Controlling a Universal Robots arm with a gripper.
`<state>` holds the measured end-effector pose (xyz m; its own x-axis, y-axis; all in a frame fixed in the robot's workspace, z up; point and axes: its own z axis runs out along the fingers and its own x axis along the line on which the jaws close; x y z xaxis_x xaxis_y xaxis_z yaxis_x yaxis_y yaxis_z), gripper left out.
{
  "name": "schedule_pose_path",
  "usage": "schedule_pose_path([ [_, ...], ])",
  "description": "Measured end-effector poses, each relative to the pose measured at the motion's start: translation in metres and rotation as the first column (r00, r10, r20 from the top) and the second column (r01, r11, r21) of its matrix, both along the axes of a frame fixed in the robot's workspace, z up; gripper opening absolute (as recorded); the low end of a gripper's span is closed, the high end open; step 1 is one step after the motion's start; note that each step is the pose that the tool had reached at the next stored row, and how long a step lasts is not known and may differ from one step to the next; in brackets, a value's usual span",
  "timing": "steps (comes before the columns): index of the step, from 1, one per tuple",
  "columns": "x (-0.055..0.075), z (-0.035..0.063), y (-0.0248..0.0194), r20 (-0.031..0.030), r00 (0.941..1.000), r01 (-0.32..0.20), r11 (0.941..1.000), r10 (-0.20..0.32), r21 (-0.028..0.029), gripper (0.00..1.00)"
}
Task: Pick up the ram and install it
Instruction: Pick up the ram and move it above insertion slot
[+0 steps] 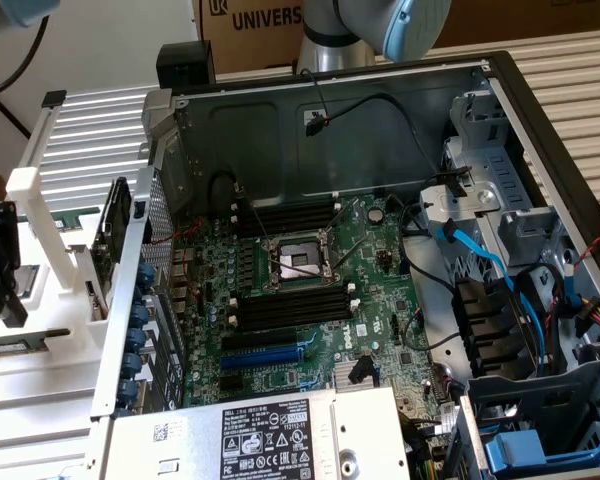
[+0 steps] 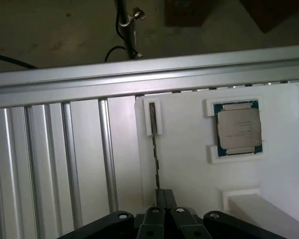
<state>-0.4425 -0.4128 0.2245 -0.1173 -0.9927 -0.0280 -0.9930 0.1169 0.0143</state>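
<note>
We are viewing the claw point(image 2: 164, 199) from the wrist camera. Its two fingers point(image 2: 161, 198) are shut together above the ram point(image 2: 154, 144), which is standing on its thin edge in the white holder tray point(image 2: 189, 149). The ram is running straight away from the claw toward 12 o'clock, and its far end is sitting in a white end bracket point(image 2: 153, 117). The claw is therefore holding nothing.

At 2 o'clock from the claw, well apart from the ram, the square silver processor chip point(image 2: 238, 127) is resting in its own white corner brackets on the same tray. The tray is lying on a ribbed aluminium table point(image 2: 65, 149).

In the exterior view, the open computer case point(image 1: 380, 250) is occupying the centre, with the motherboard point(image 1: 310, 290) and its black memory slots point(image 1: 285, 310) exposed. The white tray point(image 1: 40, 260) is sitting at 9 o'clock from the case.
</note>
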Motion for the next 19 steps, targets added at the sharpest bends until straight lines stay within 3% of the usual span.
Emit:
schedule_pose_path([
  [3, 0.0, -0.0007, 0.0, -0.0002, 1.0, -0.001, 1.0, 0.001, 0.0001, 0.1],
  [4, 0.0, -0.0014, 0.0, -0.0003, 1.0, -0.001, 1.0, 0.001, 0.0001, 0.16],
  [6, 0.0, -0.0015, 0.0, -0.0006, 1.0, -0.001, 1.0, 0.001, 0.0, 0.16],
  [7, 0.0, -0.0015, 0.0, -0.0007, 1.0, -0.001, 1.0, 0.001, 0.0001, 0.24],
  [15, 0.0, -0.0071, -0.0003, -0.0004, 1.0, -0.003, 1.0, 0.003, 0.0001, 0.24],
  [19, 0.0, -0.0101, -0.0005, 0.0119, 0.9999, -0.005, 1.0, 0.005, 0.0037, 0.24],
])
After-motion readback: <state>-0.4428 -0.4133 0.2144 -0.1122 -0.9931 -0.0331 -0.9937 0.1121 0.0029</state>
